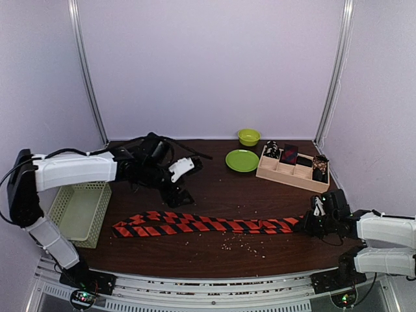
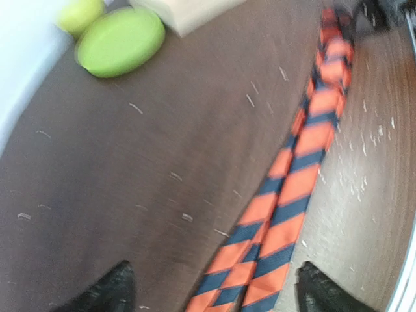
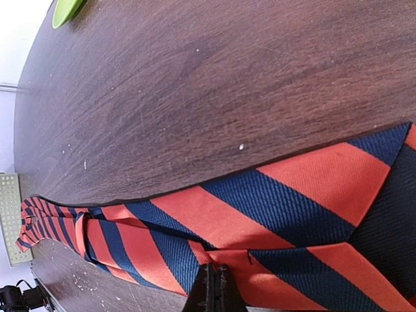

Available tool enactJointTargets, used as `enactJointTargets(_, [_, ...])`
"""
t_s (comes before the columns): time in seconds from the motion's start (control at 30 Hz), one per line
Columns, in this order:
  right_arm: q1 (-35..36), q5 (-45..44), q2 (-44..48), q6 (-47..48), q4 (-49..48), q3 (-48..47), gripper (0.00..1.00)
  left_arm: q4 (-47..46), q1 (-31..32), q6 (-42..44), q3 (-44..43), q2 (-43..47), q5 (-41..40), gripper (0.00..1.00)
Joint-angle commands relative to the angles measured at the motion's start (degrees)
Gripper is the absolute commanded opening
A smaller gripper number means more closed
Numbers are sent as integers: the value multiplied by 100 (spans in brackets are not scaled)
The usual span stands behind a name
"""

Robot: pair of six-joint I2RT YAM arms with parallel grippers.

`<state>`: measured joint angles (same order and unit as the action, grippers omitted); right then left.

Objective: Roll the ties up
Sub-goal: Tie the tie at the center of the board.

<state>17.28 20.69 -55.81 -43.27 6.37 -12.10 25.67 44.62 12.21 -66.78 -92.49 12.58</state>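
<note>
- Right gripper (image 3: 211,286) sits closest in the right wrist view, its dark fingers pressed together at 6 o'clock, pinching the lower edge of the tie (image 3: 260,214).
- Up close, the tie's wide end is ribbed cloth in broad orange-red and navy diagonal bands, with a dark underside showing at 3 o'clock.
- From above, the tie (image 1: 208,224) lies flat across the near half of the table (image 1: 214,188), running from 9 to 3 o'clock.
- Its left part is doubled, two strips lying side by side; its right end meets the right gripper (image 1: 311,221).
- Left gripper (image 1: 177,194) hangs at 11 o'clock from the tie's middle, clear of the cloth.
- Seen from its own wrist, the left gripper (image 2: 218,296) has its fingertips (image 2: 110,289) spread wide, with nothing between them but the tie (image 2: 292,188) lying below on the wood; that view is blurred.
- Pale specks (image 1: 244,244) dot the table at 6 o'clock from the tie.
- At 9 o'clock stands a pale green basket (image 1: 62,201).
- Toward 12 o'clock are a green plate (image 1: 242,160) and, behind it, a green bowl (image 1: 248,136).
- At 2 o'clock a wooden tray (image 1: 292,175) holds rolled ties (image 1: 290,154) in its compartments.
</note>
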Motion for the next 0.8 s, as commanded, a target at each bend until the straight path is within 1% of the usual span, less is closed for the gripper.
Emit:
enactJointTargets(0.0, [-40, 159, -73, 104, 85, -177, 3, -2067, -41, -1356, 915, 1280, -1454, 98])
enactJointTargets(0.03, [-40, 158, -105, 129, 113, -220, 9, -2313, -40, -1884, 1155, 1406, -1881, 98])
enactJointTargets(0.07, [-40, 159, -111, 152, 115, -262, 14, -2438, -50, -2148, 1224, 1435, -2020, 98])
enactJointTargets(0.1, [-41, 186, -107, 189, 150, -316, 18, -2302, -72, -1880, 1194, 1393, -1741, 98])
enactJointTargets(0.13, [-40, 215, -85, 234, 217, -419, 23, -1894, -82, -1627, 931, 1297, -1506, 98])
enactJointTargets(0.2, [-40, 250, 33, 360, 415, -580, 34, -1123, -85, -1447, 624, 1095, -1335, 97])
enactJointTargets(0.23, [-40, 217, 121, 410, 524, -659, 38, -931, -85, -1356, 638, 1062, -1154, 96])
enactJointTargets(0.3, [-41, 96, 265, 443, 649, -748, 42, -881, -85, -1229, 829, 1166, -841, 95])
enactJointTargets(0.37, [-41, 130, 252, 320, 686, -802, 44, -1025, -85, -1290, 1038, 1360, -849, 94])
enactJointTargets(0.43, [-27, 489, 109, -2, 562, -817, 52, -1059, -85, -1317, 1107, 1445, -978, 95])
enactJointTargets(0.47, [-17, 680, 43, -243, 339, -724, 56, -1048, -84, -1327, 1096, 1452, -1032, 95])
enactJointTargets(0.5, [17, 826, 2, -517, 46, -610, 61, -1048, -85, -1338, 1076, 1434, -1060, 95])
enactJointTargets(0.53, [82, 857, -7, -727, -197, -530, 70, -1056, -85, -1335, 1053, 1416, -1061, 95])
enactJointTargets(0.6, [273, 719, 8, -1018, -508, -483, 84, -1079, -85, -1382, 996, 1329, -994, 96])
enactJointTargets(0.67, [509, 530, -36, -1152, -637, -584, 87, -1035, -84, -1379, 914, 1195, -836, 98])
enactJointTargets(0.77, [786, 405, -294, -1299, -834, -713, 87, -595, -85, -1066, 742, 976, -450, 97])
